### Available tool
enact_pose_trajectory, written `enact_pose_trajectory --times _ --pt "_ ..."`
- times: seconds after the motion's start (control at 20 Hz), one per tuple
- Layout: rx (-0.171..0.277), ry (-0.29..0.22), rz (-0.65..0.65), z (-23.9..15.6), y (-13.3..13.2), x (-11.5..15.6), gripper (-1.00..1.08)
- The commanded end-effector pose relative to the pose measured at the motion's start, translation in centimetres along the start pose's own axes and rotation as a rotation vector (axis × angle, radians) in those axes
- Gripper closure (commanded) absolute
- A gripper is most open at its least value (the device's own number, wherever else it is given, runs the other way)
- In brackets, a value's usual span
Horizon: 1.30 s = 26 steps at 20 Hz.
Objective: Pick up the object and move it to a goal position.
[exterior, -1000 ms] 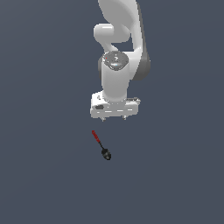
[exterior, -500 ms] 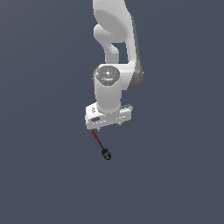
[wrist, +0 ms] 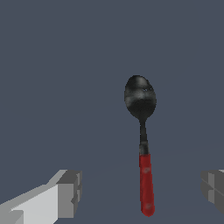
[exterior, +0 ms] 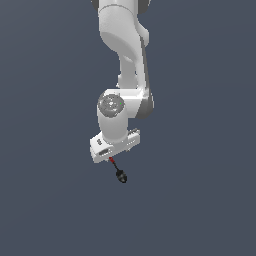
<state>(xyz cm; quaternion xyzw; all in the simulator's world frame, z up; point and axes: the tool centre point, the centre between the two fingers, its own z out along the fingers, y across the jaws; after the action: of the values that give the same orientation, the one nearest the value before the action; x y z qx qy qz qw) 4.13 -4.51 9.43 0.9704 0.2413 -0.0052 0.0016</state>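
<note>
The object is a small spoon-like tool point(wrist: 144, 157) with a red handle, thin black shaft and rounded black head, lying flat on the dark grey surface. In the exterior view the tool point(exterior: 118, 170) pokes out from under the white hand, most of its red handle hidden. My gripper point(wrist: 142, 192) is open, its two grey fingertips point(wrist: 70, 192) wide apart on either side of the red handle, not touching it. In the exterior view the gripper point(exterior: 112, 150) hangs low over the handle end, its fingers hidden by the hand.
The white arm point(exterior: 122, 50) rises from the hand towards the top of the exterior view. The plain dark grey surface point(exterior: 200, 200) spreads all around the tool.
The arm has swung towards the exterior view's left and come down, so the hand now covers the tool's red handle end. The tool has not moved.
</note>
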Motion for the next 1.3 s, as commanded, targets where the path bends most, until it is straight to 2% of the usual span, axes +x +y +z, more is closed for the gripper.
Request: enact_pose_trajectory --times 0.0,0.5,0.9,1.25 --pt "0.000 0.003 -0.047 0.9 0.8 0.1 -0.92" --pt "0.000 0.010 -0.149 3.2 2.6 0.2 -0.92" --pt "0.000 0.010 -0.154 3.7 2.7 0.1 -0.92" --pt "0.000 0.011 -0.157 6.8 2.6 0.1 -0.92"
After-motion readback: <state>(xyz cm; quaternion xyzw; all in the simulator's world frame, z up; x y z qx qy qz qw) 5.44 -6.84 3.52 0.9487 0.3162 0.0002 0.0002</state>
